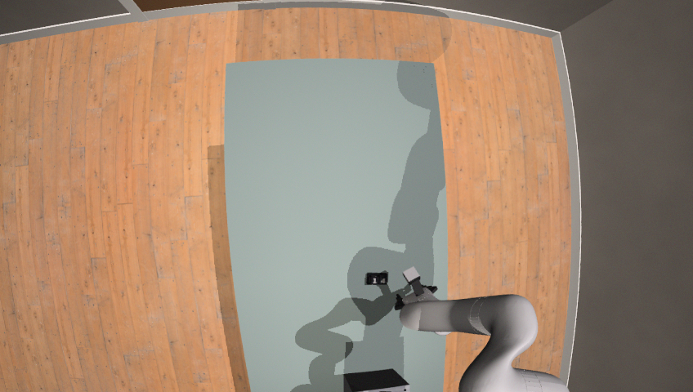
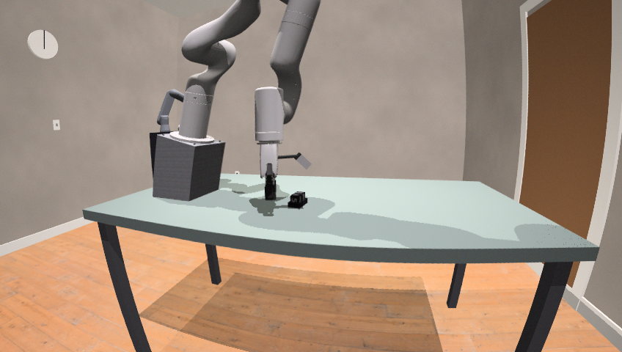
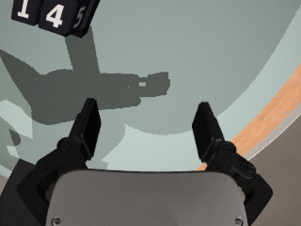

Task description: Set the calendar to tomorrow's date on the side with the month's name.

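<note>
Gripper (image 1: 416, 296) (image 2: 270, 196) (image 3: 147, 112) released, fingers spread wide, nothing between them; it hangs just beside the small black calendar (image 1: 377, 278) (image 2: 298, 199) (image 3: 52, 14). Calendar sits on the pale green counter (image 1: 310, 170) (image 2: 392, 200) (image 3: 188, 61), in the arm's shadow. Two cubes side by side, white digits 1 and 4 showing; a 5 on an end face.

The arm (image 1: 505, 318) (image 2: 196, 111) is smooth grey-white tubing with rounded elbows; its tool (image 1: 417, 296) (image 2: 270, 195) (image 3: 147, 112) has black fingers, with screws at seven and five o'clock.
</note>
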Controlling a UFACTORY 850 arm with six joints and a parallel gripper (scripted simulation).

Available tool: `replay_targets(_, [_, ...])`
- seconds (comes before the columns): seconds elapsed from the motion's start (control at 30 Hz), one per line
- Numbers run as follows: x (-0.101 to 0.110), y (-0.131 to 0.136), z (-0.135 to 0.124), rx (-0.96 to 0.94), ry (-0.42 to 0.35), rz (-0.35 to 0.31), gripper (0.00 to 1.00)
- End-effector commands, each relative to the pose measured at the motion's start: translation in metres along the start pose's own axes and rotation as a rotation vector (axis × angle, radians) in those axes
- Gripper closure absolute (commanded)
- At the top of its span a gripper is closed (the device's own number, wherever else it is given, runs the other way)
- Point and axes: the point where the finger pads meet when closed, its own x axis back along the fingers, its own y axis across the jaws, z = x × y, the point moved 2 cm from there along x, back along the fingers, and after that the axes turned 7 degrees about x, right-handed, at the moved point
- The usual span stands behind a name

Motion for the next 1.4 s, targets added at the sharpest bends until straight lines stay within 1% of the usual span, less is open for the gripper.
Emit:
replay_targets(0.0, [0.0,-0.003,-0.009,-0.138,0.003,0.003,0.0])
replay_targets(0.03, [0.0,-0.006,-0.019,-0.138,0.003,0.003,0.0])
replay_targets(0.23, [0.0,-0.007,-0.025,-0.148,0.003,0.003,0.0])
replay_targets(0.4, [0.0,-0.009,-0.028,-0.315,0.003,0.003,0.0])
replay_targets(0.5, [0.0,-0.015,-0.049,-0.334,0.003,0.003,0.0])
replay_targets(0.73, [-0.002,-0.015,-0.05,-0.334,0.003,0.003,0.0])
replay_targets(1.1, [-0.027,-0.016,-0.05,-0.334,0.003,0.003,0.0])
replay_targets(1.37, [-0.028,-0.016,-0.05,-0.334,0.003,0.003,0.0])
